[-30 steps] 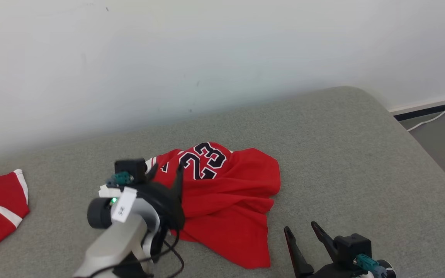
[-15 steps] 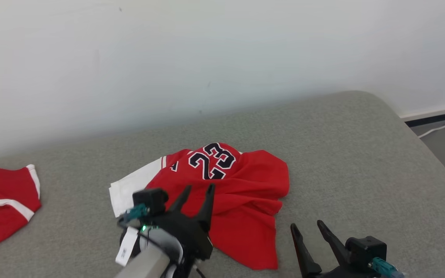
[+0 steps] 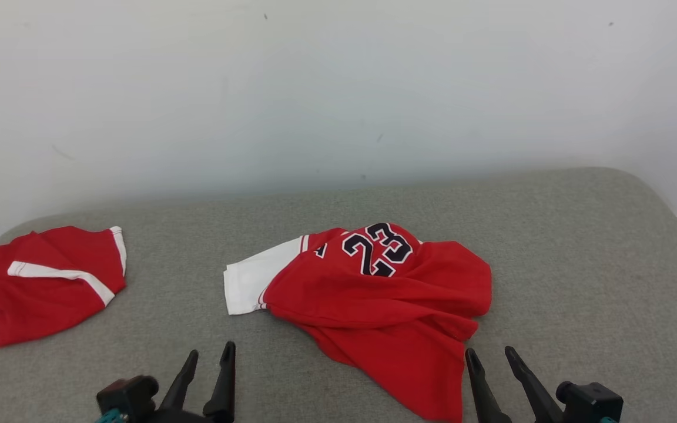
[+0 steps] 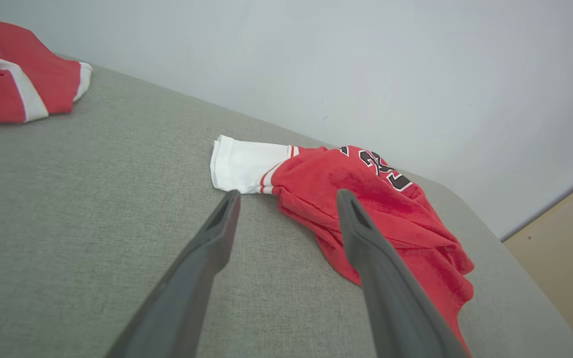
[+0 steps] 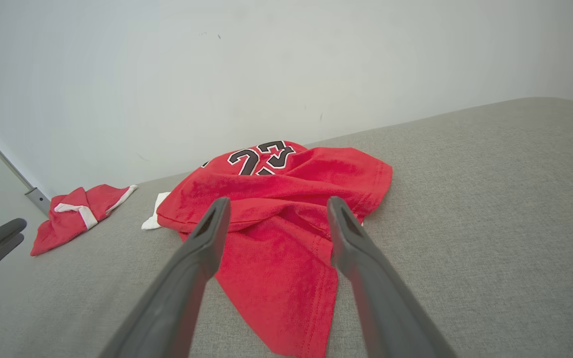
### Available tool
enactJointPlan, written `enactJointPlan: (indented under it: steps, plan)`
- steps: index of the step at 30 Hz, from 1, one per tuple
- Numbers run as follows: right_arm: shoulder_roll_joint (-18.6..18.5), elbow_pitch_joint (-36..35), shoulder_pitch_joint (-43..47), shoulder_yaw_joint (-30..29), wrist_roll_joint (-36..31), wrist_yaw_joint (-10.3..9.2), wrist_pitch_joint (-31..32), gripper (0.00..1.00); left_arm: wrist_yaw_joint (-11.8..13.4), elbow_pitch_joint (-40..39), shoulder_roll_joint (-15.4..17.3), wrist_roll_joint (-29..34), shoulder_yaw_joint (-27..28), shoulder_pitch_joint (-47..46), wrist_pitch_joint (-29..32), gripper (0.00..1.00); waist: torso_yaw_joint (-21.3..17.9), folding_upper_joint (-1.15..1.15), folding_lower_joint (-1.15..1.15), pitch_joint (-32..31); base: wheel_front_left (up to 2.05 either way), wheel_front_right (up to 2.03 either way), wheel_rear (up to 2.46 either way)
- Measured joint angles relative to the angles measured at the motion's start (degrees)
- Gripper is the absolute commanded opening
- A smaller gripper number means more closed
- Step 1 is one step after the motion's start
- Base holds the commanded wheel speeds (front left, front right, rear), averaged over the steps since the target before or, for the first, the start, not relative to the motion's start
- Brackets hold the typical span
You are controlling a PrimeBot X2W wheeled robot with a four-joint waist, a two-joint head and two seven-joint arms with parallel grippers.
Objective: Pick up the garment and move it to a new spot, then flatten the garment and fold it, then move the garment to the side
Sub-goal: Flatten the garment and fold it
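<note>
A crumpled red cloth with a white stripe (image 3: 50, 282) lies at the far left of the grey fabric-covered surface (image 3: 579, 264), near its rounded corner, and a plain white wall (image 3: 338, 88) rises behind its far edge.

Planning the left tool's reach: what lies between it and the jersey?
Nothing but bare grey cushion, seen in the head view; the open left tool sits short of the jersey.

The left tool (image 3: 211, 349) and the right tool (image 3: 489, 351) are each formed of two long, tapered dark fingers. A black housing (image 3: 590, 401) is mounted behind each, and a teal connector (image 3: 105, 418) is seen at the left one.
</note>
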Motion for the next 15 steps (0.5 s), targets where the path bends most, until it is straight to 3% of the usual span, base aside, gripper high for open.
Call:
enactJointPlan:
  steps: [4, 10, 15]
  plan:
    - [0.00, 0.31, 0.99, -1.31, 0.53, 0.00, -1.35, 1.00, 0.00, -3.74, 1.93, 2.32, 3.42, 4.97, 0.00, 1.00, 2.36, 0.00, 0.00, -0.42, 0.00, 0.00, 0.00]
    - [-0.74, 1.00, 1.46, -2.93, 0.65, -0.15, -1.79, 1.00, -0.01, -6.65, 2.27, 5.95, 11.65, 10.34, -0.01, 1.00, 5.60, 0.00, 0.00, -0.92, 0.00, 0.00, 0.00]
    - [-1.34, 2.09, 2.04, -3.23, 0.69, -0.52, -1.14, 1.00, -0.01, -8.37, 3.46, 7.28, 13.40, 13.99, 0.00, 1.00, 7.61, 0.00, 0.00, -1.15, 0.00, 0.00, 0.00]
